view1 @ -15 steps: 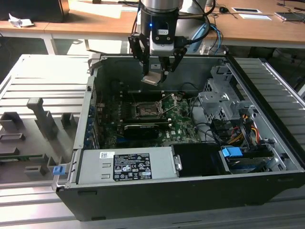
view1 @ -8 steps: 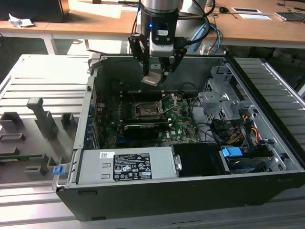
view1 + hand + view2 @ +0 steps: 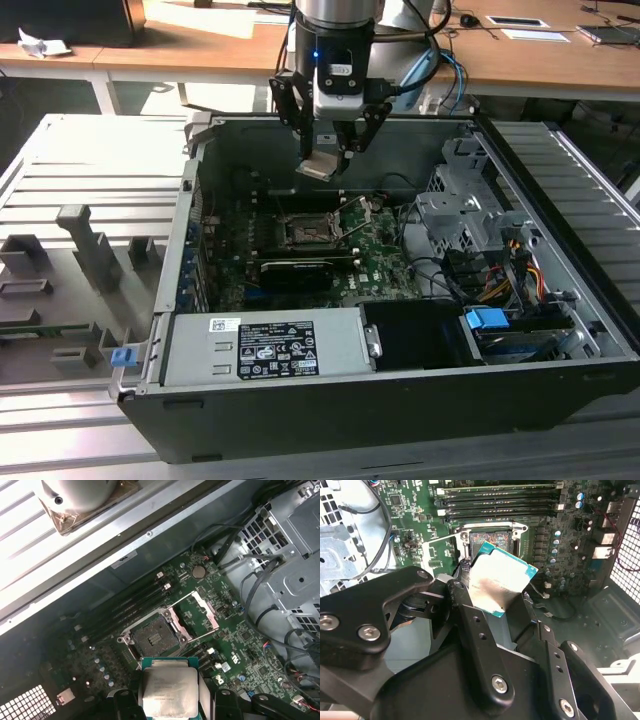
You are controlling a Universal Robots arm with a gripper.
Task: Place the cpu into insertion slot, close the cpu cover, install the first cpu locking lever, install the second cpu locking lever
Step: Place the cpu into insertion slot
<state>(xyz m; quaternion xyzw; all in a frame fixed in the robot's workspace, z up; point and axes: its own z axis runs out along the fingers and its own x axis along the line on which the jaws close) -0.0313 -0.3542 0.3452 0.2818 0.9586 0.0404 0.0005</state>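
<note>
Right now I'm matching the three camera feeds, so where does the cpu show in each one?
Exterior view: cpu hangs tilted above the insertion slot, clear of it.
Second wrist view: cpu, tilted, hides part of the slot.
First wrist view: cpu sits just beside the slot in the picture.
Shared landmark: the insertion slot, uncovered and empty.

Silver arm (image 3: 335, 15), black linkage jaws w/ silver screws (image 3: 500, 684), blue cable (image 3: 452, 75).
</note>
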